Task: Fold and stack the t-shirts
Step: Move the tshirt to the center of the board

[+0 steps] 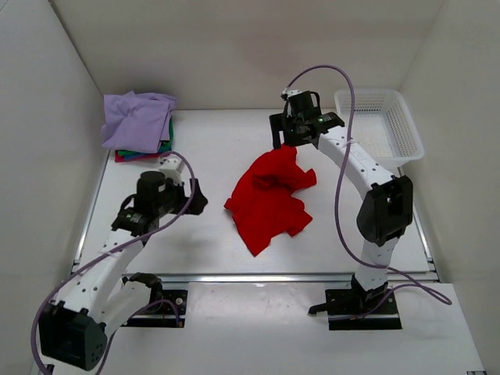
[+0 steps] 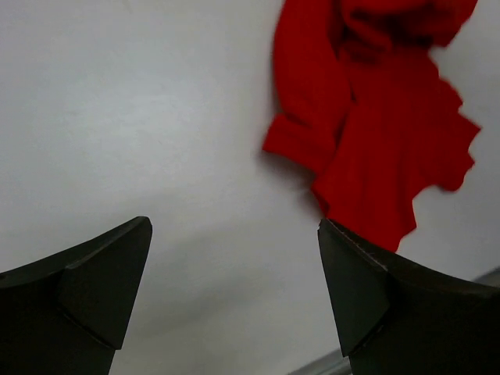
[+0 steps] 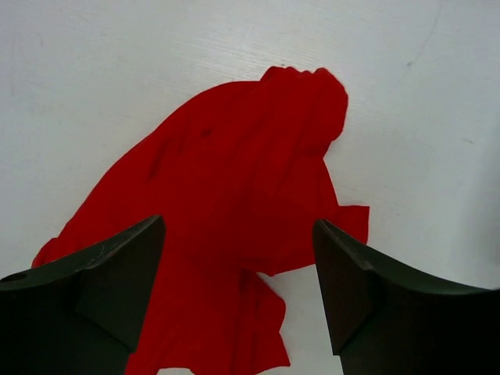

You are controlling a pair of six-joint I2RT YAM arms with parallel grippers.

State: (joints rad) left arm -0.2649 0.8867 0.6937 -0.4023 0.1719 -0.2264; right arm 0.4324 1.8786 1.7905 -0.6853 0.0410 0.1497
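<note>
Currently a crumpled bright red cloth t-shirt [image 1: 269,203] lies loose on the white table [image 1: 211,156], right gripper [image 3: 238,234] above its far end, left gripper [image 2: 234,234] beside it, both with fingers apart; flattening seems next, needing grips on its edges

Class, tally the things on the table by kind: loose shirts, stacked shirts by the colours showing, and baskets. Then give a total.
Loose red t-shirt: 1
Stacked shirts (lavender, green, blue and red layers showing): 4
White mesh basket: 1
Total: 6

Left claw [image 2: 234,226] spread wide; right claw [image 3: 238,225] likewise.
</note>
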